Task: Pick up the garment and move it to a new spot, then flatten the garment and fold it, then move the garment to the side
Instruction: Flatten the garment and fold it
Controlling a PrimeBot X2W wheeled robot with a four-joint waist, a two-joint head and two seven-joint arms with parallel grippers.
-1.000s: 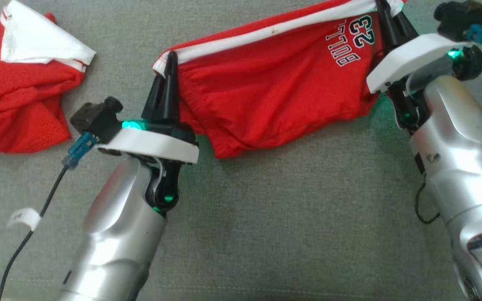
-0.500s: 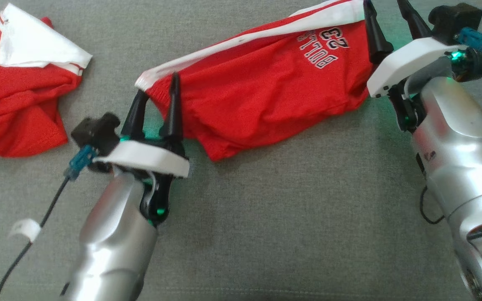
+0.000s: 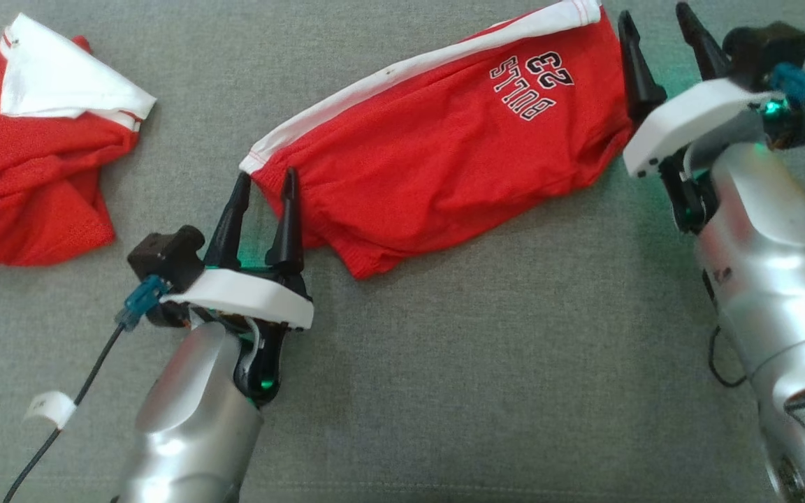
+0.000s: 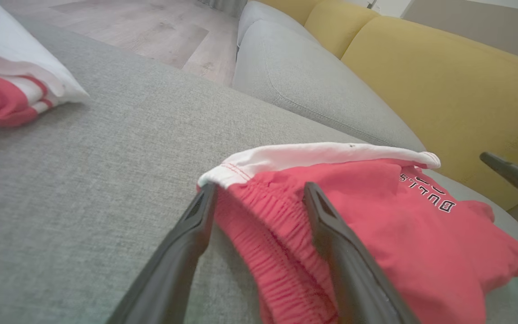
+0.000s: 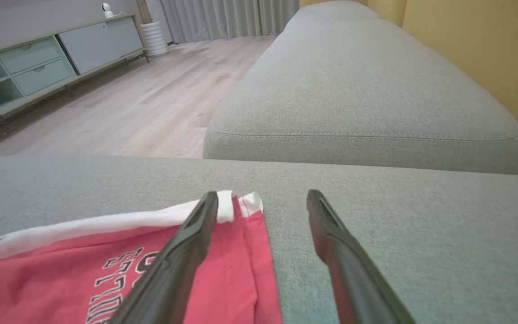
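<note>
- Left gripper: jaws wide, gripping nothing; the red shorts' waistband corner lies between them.
- Right gripper: jaws wide, empty; the shorts' other end lies just beside its inner finger.
- Likely step is flattening on the grey cushion; next calls for smoothing wrinkles.

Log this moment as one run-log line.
stage: laid out, not yet folded | red shorts: lying on grey cushion | left gripper: open, astride waistband corner | right gripper: open, at leg-hem corner | other red garment: far left
</note>
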